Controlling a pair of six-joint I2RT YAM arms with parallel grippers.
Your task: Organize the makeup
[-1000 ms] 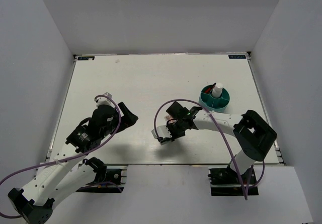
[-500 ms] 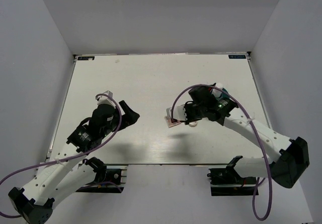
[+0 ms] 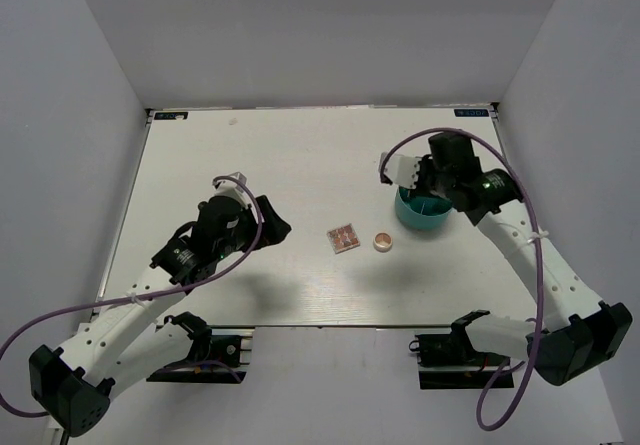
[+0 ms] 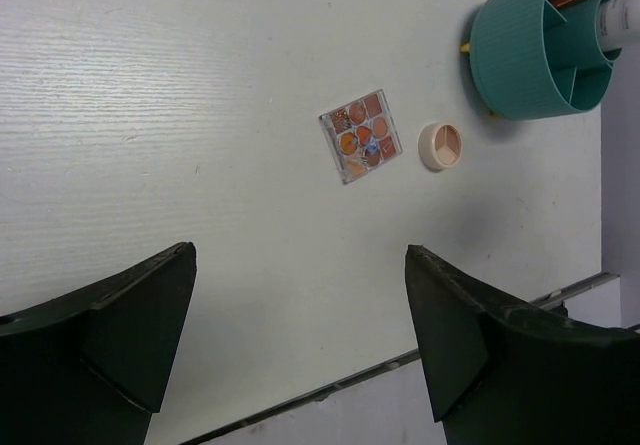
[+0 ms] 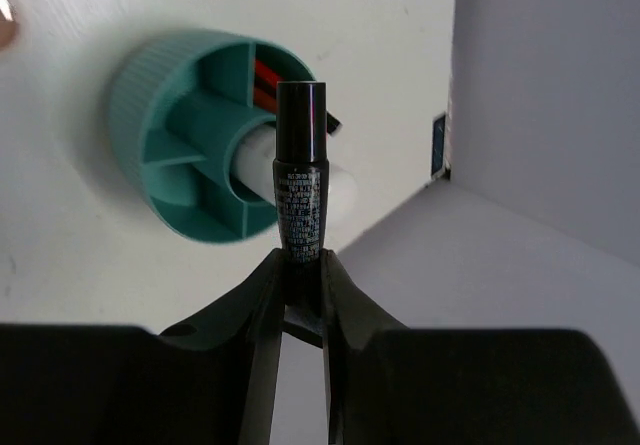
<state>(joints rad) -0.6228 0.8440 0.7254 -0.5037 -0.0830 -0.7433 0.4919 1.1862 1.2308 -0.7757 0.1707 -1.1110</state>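
My right gripper point(image 5: 300, 265) is shut on the short black tube point(image 5: 300, 180) and holds it upright above the teal cup point(image 5: 190, 155). The cup holds the white bottle point(image 5: 335, 193) and the red-black pencil point(image 5: 265, 80). In the top view the right gripper point(image 3: 428, 180) hangs over the cup point(image 3: 425, 215). The square palette point(image 3: 343, 237) and the round beige compact point(image 3: 382, 241) lie on the table left of the cup. My left gripper point(image 3: 272, 227) is open and empty, above the table left of the palette point(image 4: 361, 136) and compact point(image 4: 440, 146).
The white table point(image 3: 300, 155) is boxed in by grey walls on three sides. The cup point(image 4: 530, 55) stands near the right wall. The table's near edge point(image 4: 400, 365) shows between my left fingers.
My right gripper has swung from the middle of the table, by the palette, back and right to above the teal cup. The palette and compact now lie uncovered. My left arm has shifted slightly right.
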